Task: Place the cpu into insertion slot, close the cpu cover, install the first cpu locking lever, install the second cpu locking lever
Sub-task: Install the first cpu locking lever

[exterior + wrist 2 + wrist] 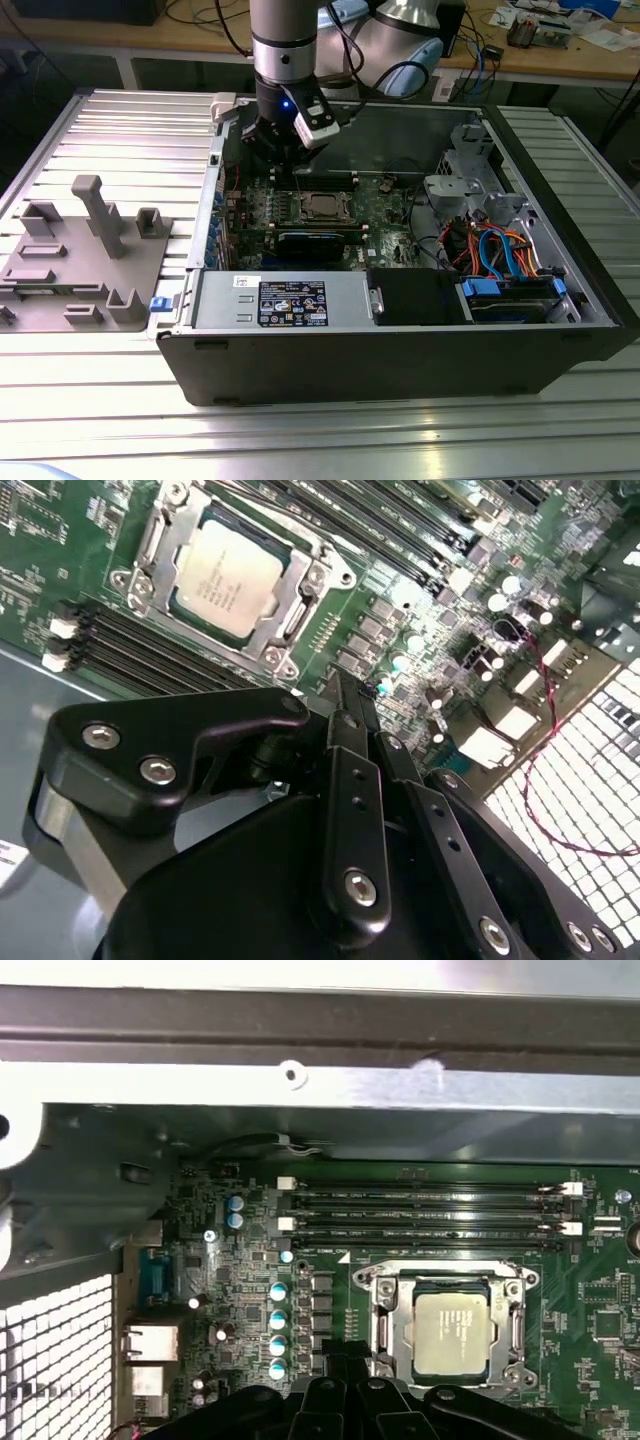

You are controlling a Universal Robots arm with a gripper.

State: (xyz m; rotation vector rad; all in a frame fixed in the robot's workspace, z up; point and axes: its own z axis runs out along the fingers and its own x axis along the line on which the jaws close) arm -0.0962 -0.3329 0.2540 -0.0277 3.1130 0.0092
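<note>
The cpu (225,575) is seen as a small flat square with a dull silver-grey top that carries faint print. It is seated in the socket near the middle of the green board (385,205). It is framed on all sides by the cpu cover (295,600), a thin silvery plate with a square opening that appears to lie flat over the chip's edges. Whether the locking levers are latched cannot be told.

The tool (343,685) is held just beside the socket and apart from the cpu. Its two black fingers are brought together at the tips, and nothing is gripped between them.

In the exterior view the whole open case (400,365) is shown lying on the slatted metal table (560,440). The arm is lowered into the case's far corner at the exterior view's left, with the tool (281,180) beside the cpu (322,207). A long black card (320,240) is seen just beside the socket, and blue cables (500,250) lie towards the case's edge at the exterior view's right. A grey fixture (85,250) stands on the table near that view's left edge.

In the first wrist view the cpu (452,1332) and the cpu cover (382,1310) are shown with the memory slots (430,1210) between them and the case wall. A row of blue-topped capacitors (278,1330) is seen beside the socket, and the tool (345,1352) is close to it.

In the second wrist view a twisted red and black wire (540,700) and a perforated grille (590,780) are shown near the board's edge.
</note>
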